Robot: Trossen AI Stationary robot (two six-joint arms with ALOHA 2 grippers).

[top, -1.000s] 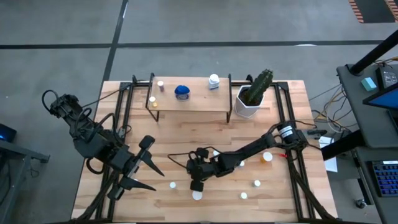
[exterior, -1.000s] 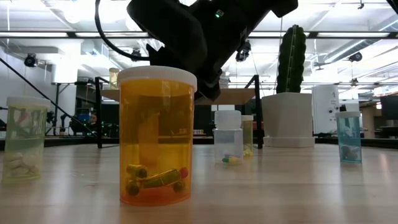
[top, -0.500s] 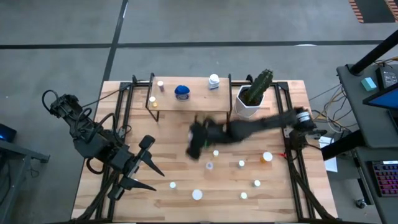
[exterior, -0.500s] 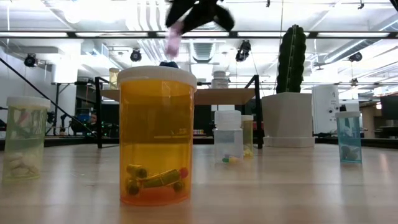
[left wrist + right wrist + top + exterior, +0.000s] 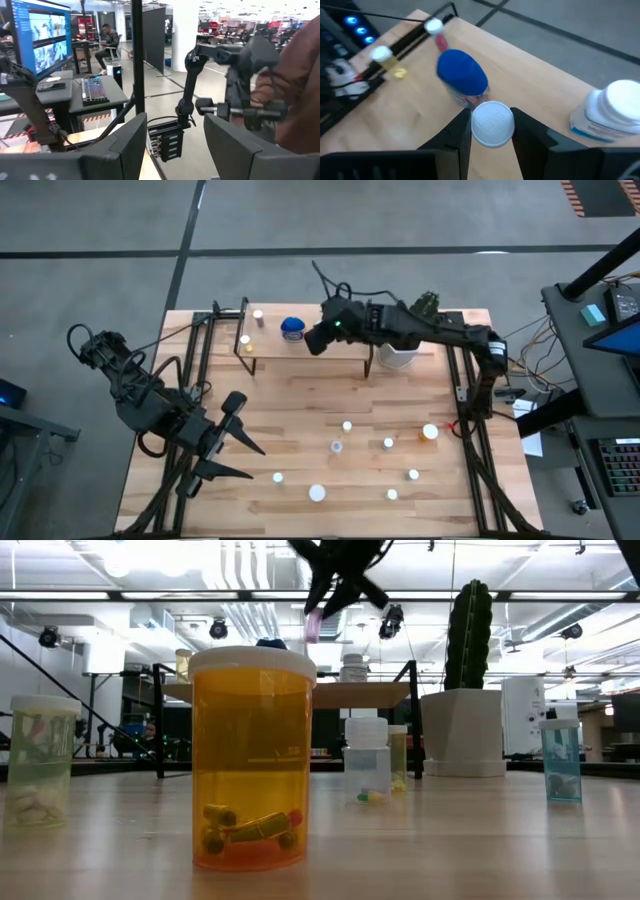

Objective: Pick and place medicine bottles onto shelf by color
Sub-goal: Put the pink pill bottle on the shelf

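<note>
High view: the left gripper (image 5: 232, 442) is held high over the front-left part of the table (image 5: 300, 395), well short of the shelf (image 5: 305, 337), its fingers spread apart and gripping nothing. To the right of it, in front of the shelf, loose white-capped bottles (image 5: 347, 426) are scattered on the bare boards, an orange one (image 5: 430, 432) among them. Farther back, the right gripper (image 5: 318, 338) is poised above the shelf, fingers clamped on a white-capped bottle (image 5: 492, 124), just beside the blue-capped bottle (image 5: 292, 328) standing there. Beyond that, a white bottle (image 5: 344, 310) is set on the shelf, with the cactus pot (image 5: 398, 352) beside the shelf's end.
</note>
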